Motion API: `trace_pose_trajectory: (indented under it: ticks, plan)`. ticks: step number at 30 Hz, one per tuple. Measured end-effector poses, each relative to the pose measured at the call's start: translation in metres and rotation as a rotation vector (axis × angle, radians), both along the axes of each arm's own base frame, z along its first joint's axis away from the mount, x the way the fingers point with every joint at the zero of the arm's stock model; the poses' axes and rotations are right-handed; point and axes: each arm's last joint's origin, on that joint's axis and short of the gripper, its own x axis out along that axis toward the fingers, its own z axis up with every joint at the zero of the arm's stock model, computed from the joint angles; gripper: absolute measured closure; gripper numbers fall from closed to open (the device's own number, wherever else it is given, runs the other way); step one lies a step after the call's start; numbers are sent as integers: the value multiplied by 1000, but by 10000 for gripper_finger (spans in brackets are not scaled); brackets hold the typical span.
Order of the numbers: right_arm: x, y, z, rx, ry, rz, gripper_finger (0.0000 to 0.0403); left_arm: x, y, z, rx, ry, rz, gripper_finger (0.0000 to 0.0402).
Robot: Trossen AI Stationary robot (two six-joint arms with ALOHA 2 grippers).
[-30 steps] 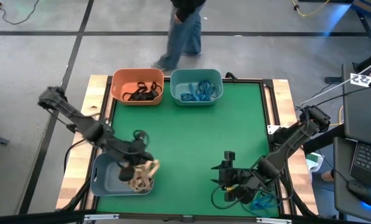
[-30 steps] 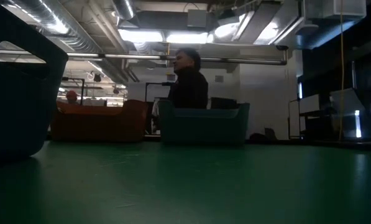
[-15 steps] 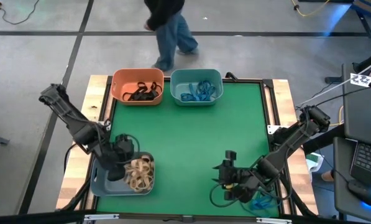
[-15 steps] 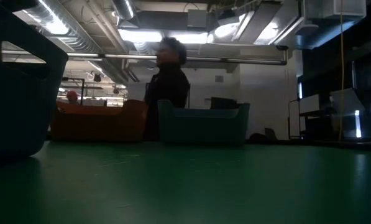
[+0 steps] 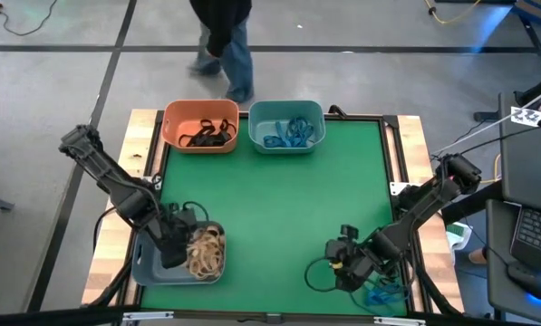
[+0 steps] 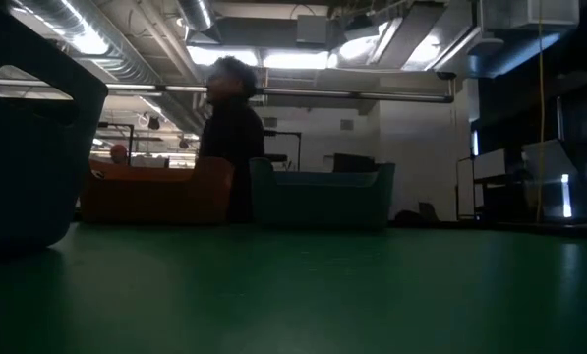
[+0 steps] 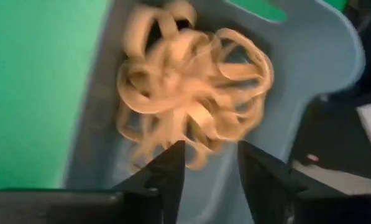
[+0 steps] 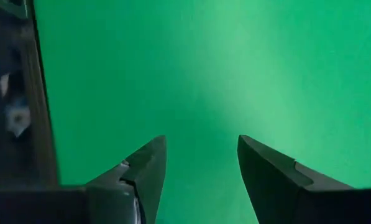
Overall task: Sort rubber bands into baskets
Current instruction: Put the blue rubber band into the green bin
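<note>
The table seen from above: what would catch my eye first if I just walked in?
Probably the tan bands, a tangled heap in the grey-blue basket at the near left corner, with the left claw open right over them. At the far edge sit an orange basket of black bands and a teal basket of blue bands. A person walks past behind the table.

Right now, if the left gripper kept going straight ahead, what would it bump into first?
Probably the pile of tan rubber bands lying in the grey-blue basket. The left gripper is open and points right at them, though depth is hard to judge.
</note>
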Motion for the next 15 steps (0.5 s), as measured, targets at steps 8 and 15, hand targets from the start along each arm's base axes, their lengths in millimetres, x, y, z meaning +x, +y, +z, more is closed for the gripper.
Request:
trace_pose_trajectory:
  ticks: [8,15]
  plan:
    - [-23,14,-4,154,211,-103,205,-2,4,5,9,-52,25,241]
    - [-53,25,-22,146,272,-192,205,5,3,7,104,-188,-5,241]
